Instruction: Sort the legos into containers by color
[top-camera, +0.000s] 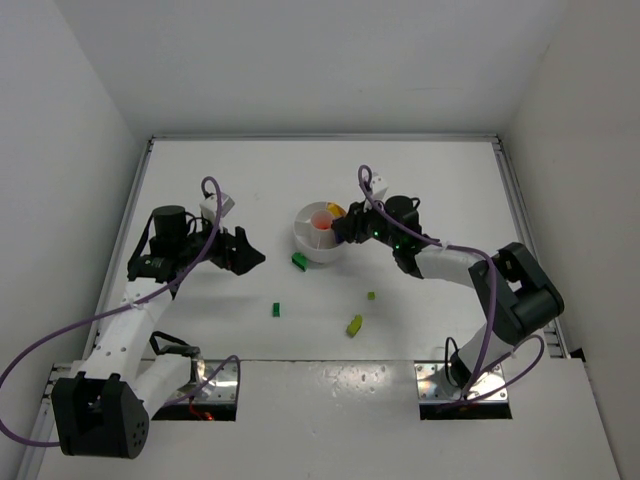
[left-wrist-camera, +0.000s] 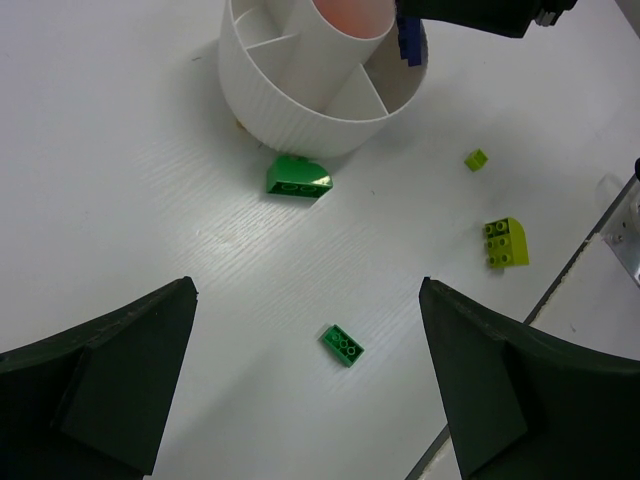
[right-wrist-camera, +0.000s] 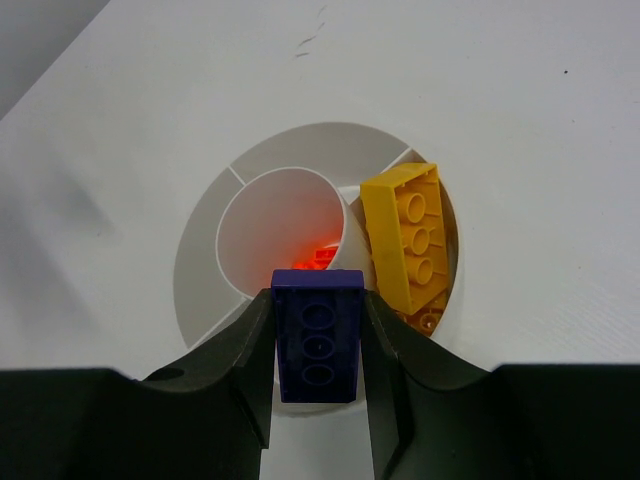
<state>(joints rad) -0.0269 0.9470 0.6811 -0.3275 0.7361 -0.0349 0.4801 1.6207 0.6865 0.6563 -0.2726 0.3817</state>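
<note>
1. The purple brick (right-wrist-camera: 318, 335) is pinched by its long sides in your right gripper (right-wrist-camera: 318, 300). The jaws are part closed on it, hollow underside up. It hangs over the right side of the dish (right-wrist-camera: 198, 265), just right of the centre well (right-wrist-camera: 270, 215).
2. That well already has a red brick (right-wrist-camera: 318, 258) in it. The wedge behind and to the right of the well holds a yellow brick (right-wrist-camera: 408, 235). Purple belongs in neither.
3. The brick hides the wedge below it, so you can't tell what that wedge holds. Check this before letting go.
4. To do the drop well, I'd centre the brick between two dividers, clear of the well's wall. Lower it inside the rim and open the jaws only enough to free it, so it can't bounce out.
5. Your left gripper (left-wrist-camera: 307, 300) is spread wide with nothing in it, some way left of the dish.
6. On the table, a green sloped brick (left-wrist-camera: 298, 178) sits just beside the dish wall. A flat green brick (left-wrist-camera: 342, 345), a small lime bit (left-wrist-camera: 476, 158) and a lime brick (left-wrist-camera: 505, 242) lie further from the dish.
7. No brand, label or readable writing shows anywhere, and the studs are too small to read.
</note>
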